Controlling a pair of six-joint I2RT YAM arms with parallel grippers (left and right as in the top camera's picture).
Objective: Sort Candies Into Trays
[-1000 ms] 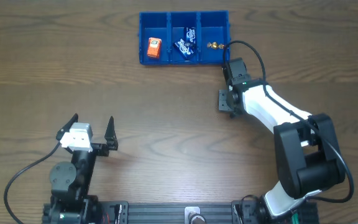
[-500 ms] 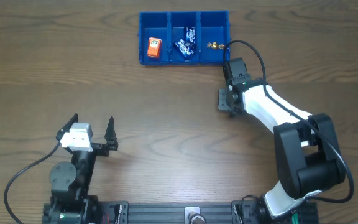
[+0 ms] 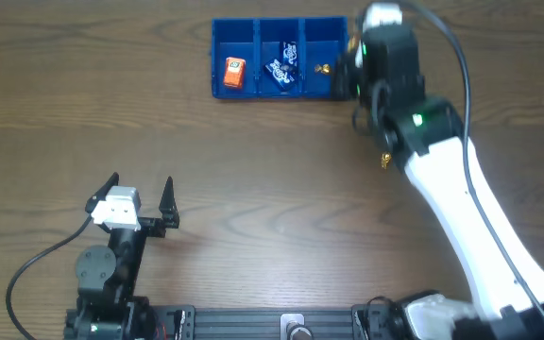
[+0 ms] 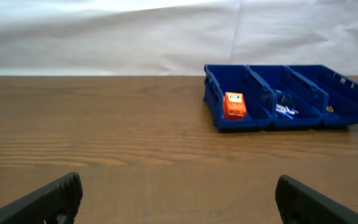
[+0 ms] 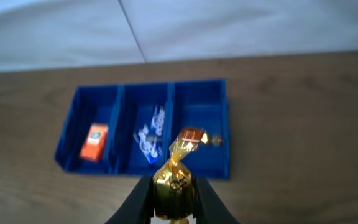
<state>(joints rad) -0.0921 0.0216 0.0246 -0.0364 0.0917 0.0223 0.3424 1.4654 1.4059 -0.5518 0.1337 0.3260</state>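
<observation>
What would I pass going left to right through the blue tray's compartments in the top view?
orange candy → blue-wrapped candies → small gold candy

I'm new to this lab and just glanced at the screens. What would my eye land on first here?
First, the gold-wrapped candy pinched upright in the right claw, lifted above the wood table. Next, the blue three-bin tray at the table's far side: an orange candy in its left bin seen from above, blue-and-white wrappers in the middle, a gold piece in the right.
</observation>
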